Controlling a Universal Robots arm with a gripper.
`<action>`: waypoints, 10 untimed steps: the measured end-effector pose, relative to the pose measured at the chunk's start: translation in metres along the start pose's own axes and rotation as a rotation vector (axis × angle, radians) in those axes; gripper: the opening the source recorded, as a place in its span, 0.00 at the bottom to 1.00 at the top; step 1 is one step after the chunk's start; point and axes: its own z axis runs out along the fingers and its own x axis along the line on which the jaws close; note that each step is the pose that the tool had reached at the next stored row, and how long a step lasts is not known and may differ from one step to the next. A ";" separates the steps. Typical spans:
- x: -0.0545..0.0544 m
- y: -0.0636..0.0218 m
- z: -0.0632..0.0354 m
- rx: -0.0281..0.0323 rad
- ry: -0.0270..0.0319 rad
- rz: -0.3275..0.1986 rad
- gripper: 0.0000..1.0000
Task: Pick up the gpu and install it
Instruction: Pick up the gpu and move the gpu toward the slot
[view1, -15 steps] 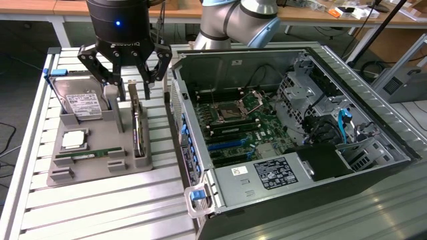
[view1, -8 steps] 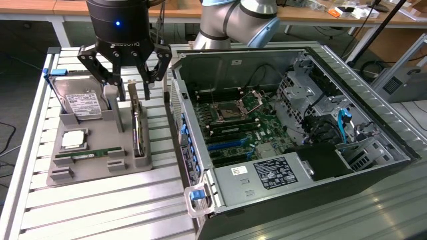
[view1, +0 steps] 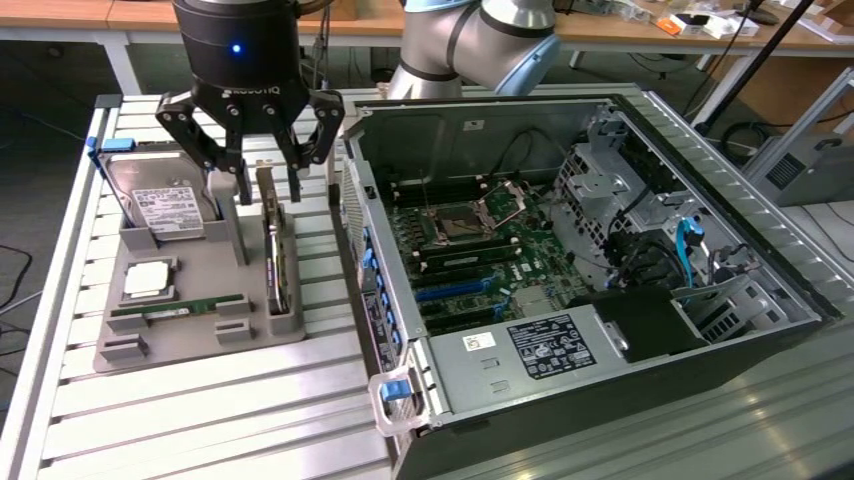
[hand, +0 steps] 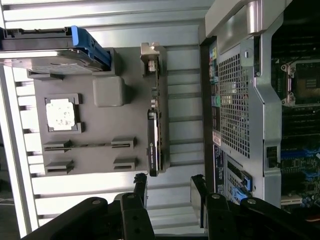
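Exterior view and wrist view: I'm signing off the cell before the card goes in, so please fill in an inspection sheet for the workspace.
Surface: slatted metal table, carrying a grey fixture tray and an open computer case.
Job's things: gpu stands on edge in the tray, on the side nearest the case; not installed.
Clutter: hard drive, processor chip and RAM stick, all in the tray.
Grippers: gripper above the gpu's far end, fingers open, holding nothing.
Cables: blue cable inside the case.
Surroundings: wooden benches behind the table.
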 end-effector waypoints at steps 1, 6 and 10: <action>0.000 0.0000 0.0001 0.0007 0.0000 0.000 0.48; 0.000 0.0000 0.0007 0.0048 -0.0003 0.000 0.48; 0.000 0.0001 0.0012 0.0081 -0.0005 0.000 0.48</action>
